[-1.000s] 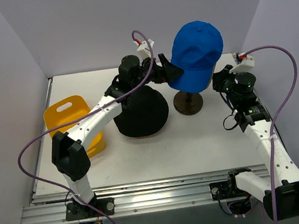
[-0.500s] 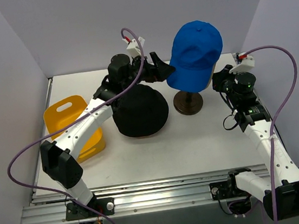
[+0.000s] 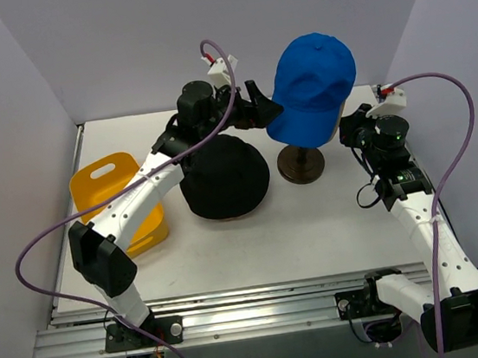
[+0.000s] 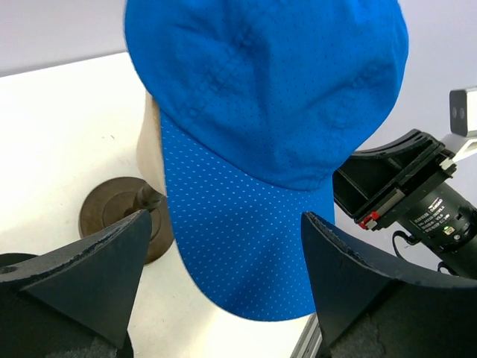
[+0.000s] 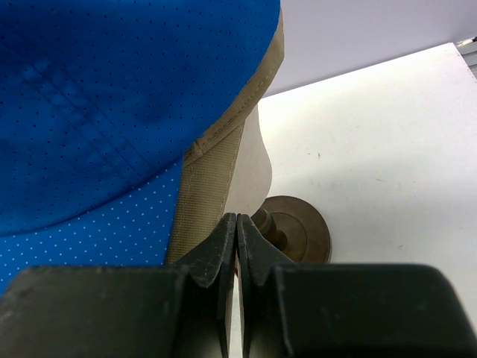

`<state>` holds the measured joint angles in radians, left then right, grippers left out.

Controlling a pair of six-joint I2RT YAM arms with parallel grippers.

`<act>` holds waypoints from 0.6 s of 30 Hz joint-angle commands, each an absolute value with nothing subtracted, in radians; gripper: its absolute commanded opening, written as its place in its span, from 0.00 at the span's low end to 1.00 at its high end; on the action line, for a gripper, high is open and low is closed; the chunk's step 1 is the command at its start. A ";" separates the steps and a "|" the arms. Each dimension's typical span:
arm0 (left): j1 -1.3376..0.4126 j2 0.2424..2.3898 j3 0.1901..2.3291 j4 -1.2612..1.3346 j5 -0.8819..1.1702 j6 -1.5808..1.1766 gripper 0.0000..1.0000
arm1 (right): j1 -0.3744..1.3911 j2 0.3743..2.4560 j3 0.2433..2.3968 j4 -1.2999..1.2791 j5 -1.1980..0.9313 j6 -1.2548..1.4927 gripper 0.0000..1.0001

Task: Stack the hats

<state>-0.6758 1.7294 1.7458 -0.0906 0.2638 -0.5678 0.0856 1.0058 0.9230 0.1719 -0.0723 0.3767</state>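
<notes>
A bright blue baseball cap [image 3: 314, 78] sits on a head form on a wooden stand [image 3: 300, 164]. The blue cap's tan inner band shows at its edge. A black bucket hat [image 3: 226, 179] lies on the table left of the stand. My left gripper [image 3: 259, 111] hovers open above the black hat, its fingers either side of the blue cap's brim [image 4: 246, 246] without touching it. In the left wrist view my left gripper [image 4: 223, 224] faces the blue cap [image 4: 268, 97]. My right gripper [image 3: 347, 124] is shut and empty just right of the cap. Its pressed tips [image 5: 237, 224] show in the right wrist view.
A yellow plastic tray [image 3: 114, 190] stands at the table's left side. The cream head form [image 5: 252, 175] and the stand's round base [image 5: 298, 227] are close in front of the right gripper. Grey walls close in the table on three sides.
My left arm pulled back a little to the left from the blue cap's brim, then edged back toward it, jaws still wide. The right arm has not moved.
</notes>
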 commanded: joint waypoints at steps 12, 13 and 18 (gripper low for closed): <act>-0.768 1.740 1.806 -0.083 0.256 -0.546 0.89 | 0.091 0.974 0.950 0.206 -0.113 0.393 0.00; -0.778 1.743 1.804 -0.081 0.252 -0.545 0.90 | 0.091 0.973 0.950 0.206 -0.114 0.393 0.00; -0.799 1.758 1.807 -0.081 0.253 -0.540 0.89 | 0.092 0.976 0.942 0.215 -0.118 0.399 0.00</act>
